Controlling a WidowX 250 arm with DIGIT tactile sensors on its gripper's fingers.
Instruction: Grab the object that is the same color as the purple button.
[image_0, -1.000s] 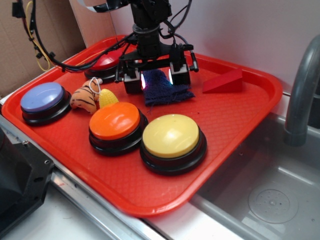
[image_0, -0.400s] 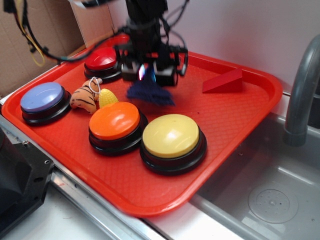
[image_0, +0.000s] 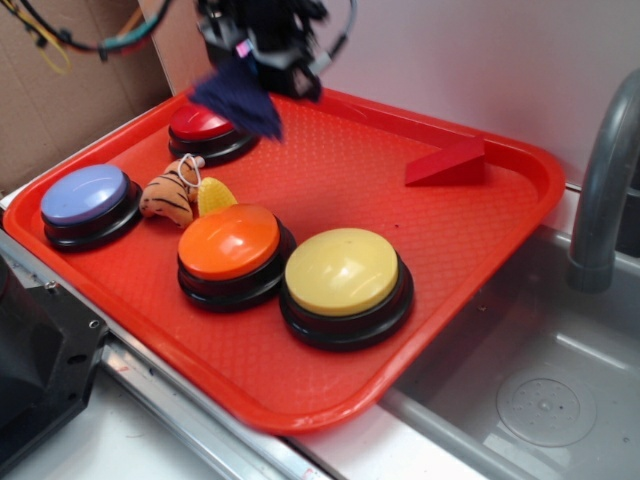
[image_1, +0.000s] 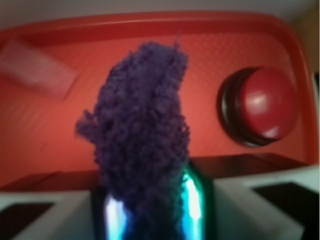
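Purple button (image_0: 84, 196): far left of the tray, near front-left rim; pale lavender dome on black base. Sits flat, apart from the rest.
Toy (image_0: 172, 194): striped orange/tan plush, just right of the purple button, touching a small yellow piece (image_0: 214, 195) on its right side.
Red button (image_0: 203, 127): back-left of tray, behind the toy. In wrist view (image_1: 260, 106) it shows at right, about mid-height in the image, on the tray floor.
Rag (image_0: 238, 92): dark navy-purple terry, hanging in the air above the tray's back-left part, just right of & above the red button; blurred in ext. view. Not touching the tray. Wrist view (image_1: 142, 135): fills the centre, fuzzy, bunched into a tall lump, lower end pinched betw. the jaws.
Gripper (image_0: 262, 45): at top edge of ext. view, above the rag, blurred. Jaws narrow, clamped on the rag's top; in wrist view (image_1: 150, 210) lit pads glow green/blue either side of the cloth.
Orange button (image_0: 230, 244): front-centre, just in front of the toy & yellow piece.
Yellow button (image_0: 343, 274): right of the orange one, nearly touching it.
Red wedge (image_0: 447, 163): back-right of tray, well apart from the buttons, lying flat.
Tray (image_0: 470, 260): red, textured, on the worktop; right rim next to the sink (image_0: 545, 380).
Tap (image_0: 605, 180): grey, at far right, beside the tray.
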